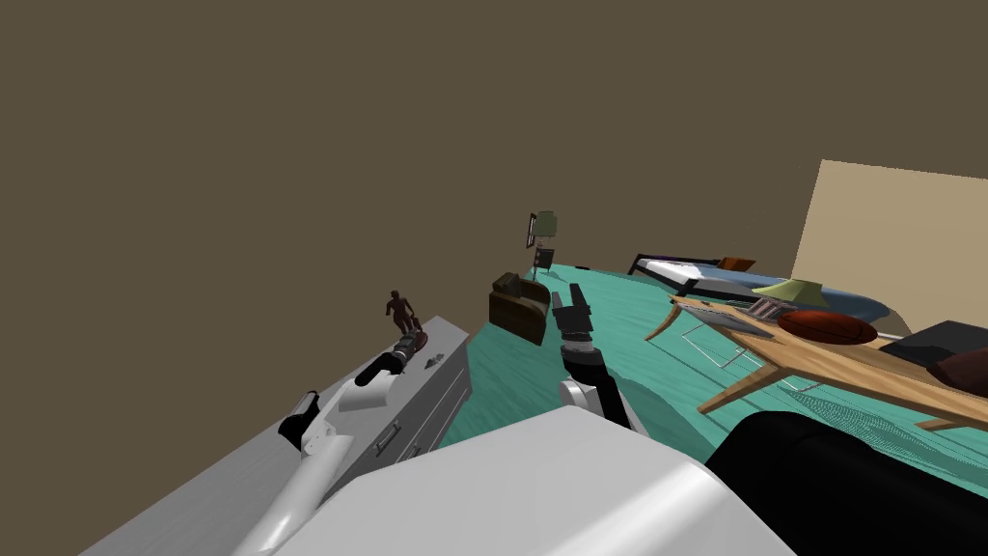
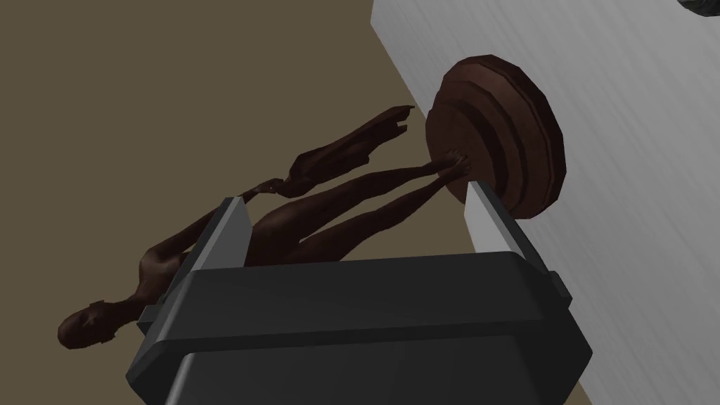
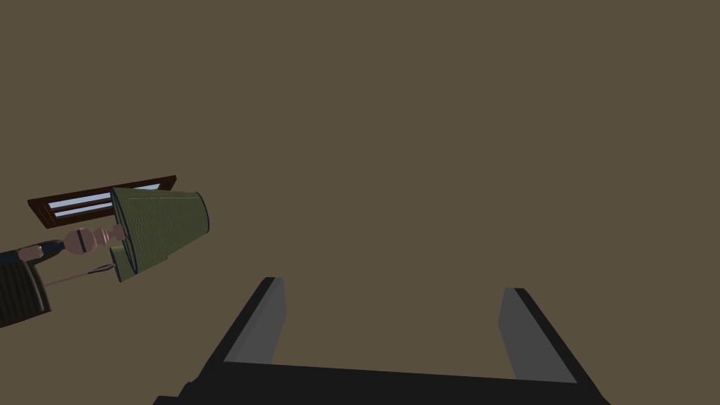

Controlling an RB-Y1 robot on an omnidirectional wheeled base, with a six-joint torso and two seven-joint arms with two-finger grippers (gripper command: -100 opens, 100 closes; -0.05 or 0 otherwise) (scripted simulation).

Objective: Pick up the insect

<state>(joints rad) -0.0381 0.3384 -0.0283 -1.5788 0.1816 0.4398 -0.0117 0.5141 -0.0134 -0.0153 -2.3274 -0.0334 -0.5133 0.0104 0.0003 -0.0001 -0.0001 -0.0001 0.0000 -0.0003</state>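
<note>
The insect [image 1: 433, 360] is a small dark shape lying on the grey dresser top [image 1: 193, 492], just to the right of my left gripper [image 1: 413, 342]. A dark brown human figurine [image 1: 397, 307] on a round base [image 2: 506, 133] stands at the dresser's back edge. In the left wrist view my left gripper [image 2: 355, 197] is open, and the figurine's legs [image 2: 365, 204] run between its fingers. A dark bit at that view's corner [image 2: 703, 4] lies on the dresser [image 2: 633, 176] beyond the base. My right gripper [image 1: 576, 297] [image 3: 390, 295] hangs open over the floor with nothing in it.
The dresser stands against the brown wall, its drawers [image 1: 405, 430] facing the teal floor [image 1: 617, 328]. A brown armchair [image 1: 519, 307] sits farther back. To the right are a wooden table [image 1: 830, 362] with a ball, a lampshade and dark things, and a bed [image 1: 714, 275].
</note>
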